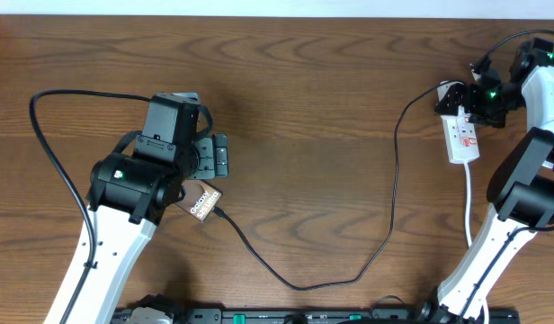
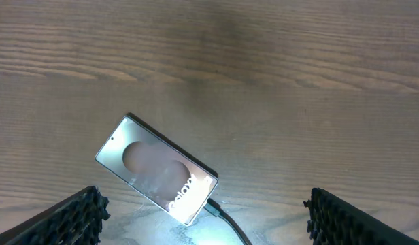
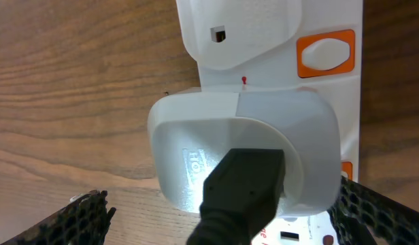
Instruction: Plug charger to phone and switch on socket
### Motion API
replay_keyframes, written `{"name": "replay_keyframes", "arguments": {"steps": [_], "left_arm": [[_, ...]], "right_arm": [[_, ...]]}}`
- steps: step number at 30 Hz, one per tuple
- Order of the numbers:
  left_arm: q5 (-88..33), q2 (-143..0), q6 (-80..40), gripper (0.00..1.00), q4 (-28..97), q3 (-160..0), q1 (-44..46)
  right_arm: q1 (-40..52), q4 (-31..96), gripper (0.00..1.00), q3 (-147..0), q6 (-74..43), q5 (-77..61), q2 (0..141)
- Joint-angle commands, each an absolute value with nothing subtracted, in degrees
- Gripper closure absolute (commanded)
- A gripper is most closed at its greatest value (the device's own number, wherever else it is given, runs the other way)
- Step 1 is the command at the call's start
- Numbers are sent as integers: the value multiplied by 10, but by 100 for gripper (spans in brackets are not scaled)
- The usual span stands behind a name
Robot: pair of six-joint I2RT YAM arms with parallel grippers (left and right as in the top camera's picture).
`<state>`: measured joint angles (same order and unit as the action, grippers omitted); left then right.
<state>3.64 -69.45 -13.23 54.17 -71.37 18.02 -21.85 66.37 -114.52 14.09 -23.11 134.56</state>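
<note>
The phone (image 1: pixel 203 200) lies flat on the table, its brown "Galaxy" face up. It also shows in the left wrist view (image 2: pixel 155 170). The charger cable (image 1: pixel 385 243) runs from the phone's lower end in a long loop to a white adapter (image 3: pixel 243 143) seated in the socket (image 1: pixel 463 139). Its plug tip (image 2: pixel 213 206) sits in the phone's end. My left gripper (image 2: pixel 206 228) is open and empty, high above the phone. My right gripper (image 3: pixel 226 218) is open, its fingers on either side of the adapter. An orange switch (image 3: pixel 325 53) shows on the socket (image 3: pixel 332 20).
The socket's white cord (image 1: pixel 469 207) runs down beside the right arm's base. A thicker black arm cable (image 1: pixel 52 153) loops at the far left. A black bar (image 1: pixel 304 317) lines the table's front edge.
</note>
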Motion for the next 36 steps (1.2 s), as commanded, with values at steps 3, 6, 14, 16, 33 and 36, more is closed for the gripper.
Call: {"name": "replay_keyframes", "arguments": {"steps": [3,6,14,16,33,36], "left_arm": [[48,-696,-125,7,544,-721,181],[48,-696,-125,7,544,-721,181],[48,-696,-125,7,544,-721,181],[48,-696,-125,7,544,-721,181],[48,-696,-125,7,544,-721,181],[48,-696,-125,7,544,-721,181]], "right_arm": [[-197,669,1,-1133,150,-306,1367],[-197,671,1,-1133,150,-314,1367],[-196,673,1,-1132,150,-323,1367],[-195,673,1,-1132,150,-323,1367],[-226,732,1,-1197,99,-253,1322],[-229,733,1,-1197,80,-249,1282]]}}
